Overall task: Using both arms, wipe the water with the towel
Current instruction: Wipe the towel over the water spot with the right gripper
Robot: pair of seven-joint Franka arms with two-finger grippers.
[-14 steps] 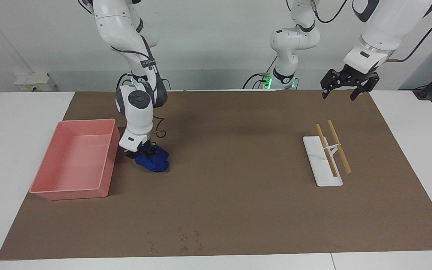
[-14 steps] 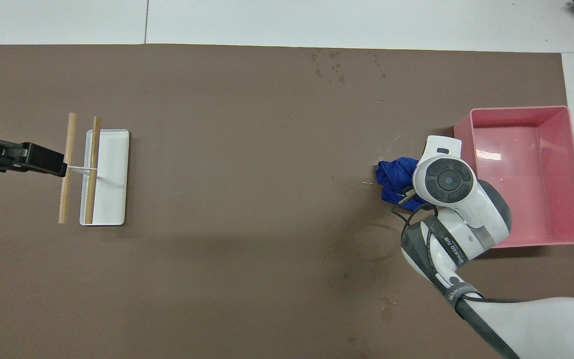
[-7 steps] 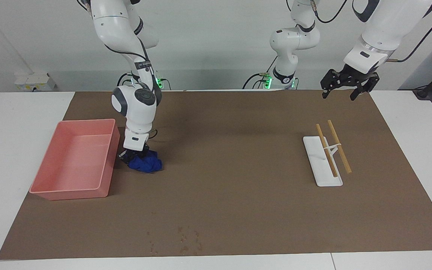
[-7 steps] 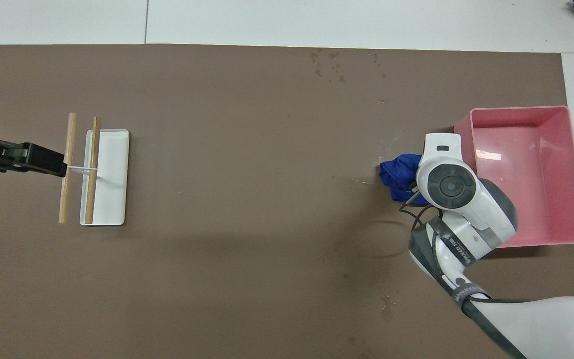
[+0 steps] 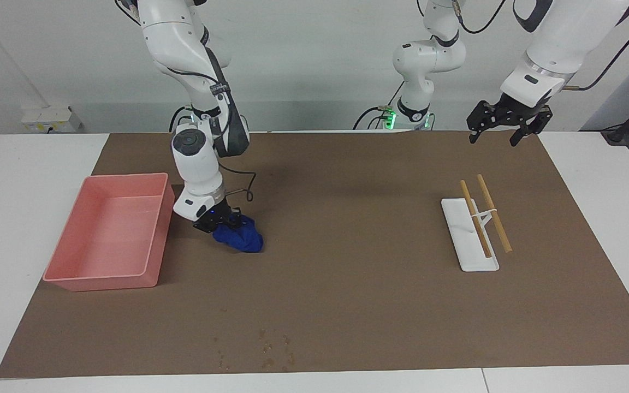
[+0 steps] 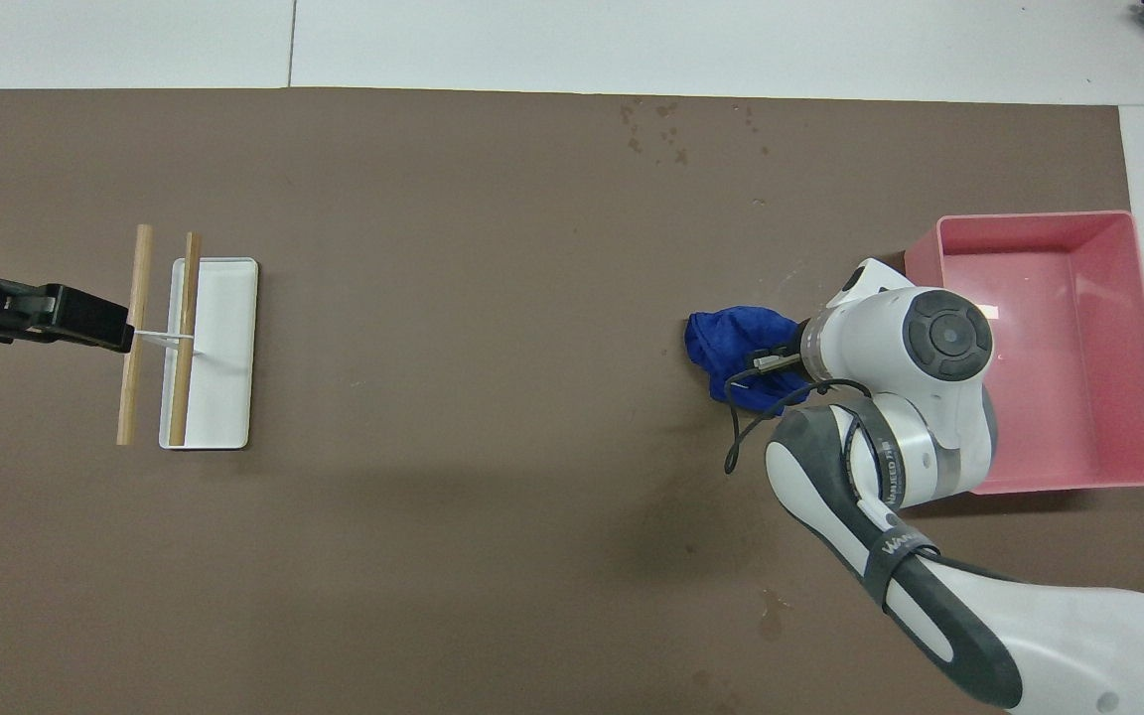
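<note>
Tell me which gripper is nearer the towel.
Right. The right gripper is shut on the towel, beside the tray. The left gripper waits open in the air at the other end, near the rack.

towel (image 5: 239, 238) on mat (image 5: 347, 305) beside tray (image 5: 108, 277); rack (image 5: 470, 243) toward left arm's end

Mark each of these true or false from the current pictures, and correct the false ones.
1. The right gripper is shut on the blue towel, down on the brown mat. True.
2. The towel lies inside the pink tray. False: it is on the mat beside the tray.
3. The left gripper holds a wooden stick. False: it hangs open and empty in the air.
4. Two wooden sticks rest across a white rack. True.
5. The pink tray holds the sticks. False: nothing shows in it.
</note>
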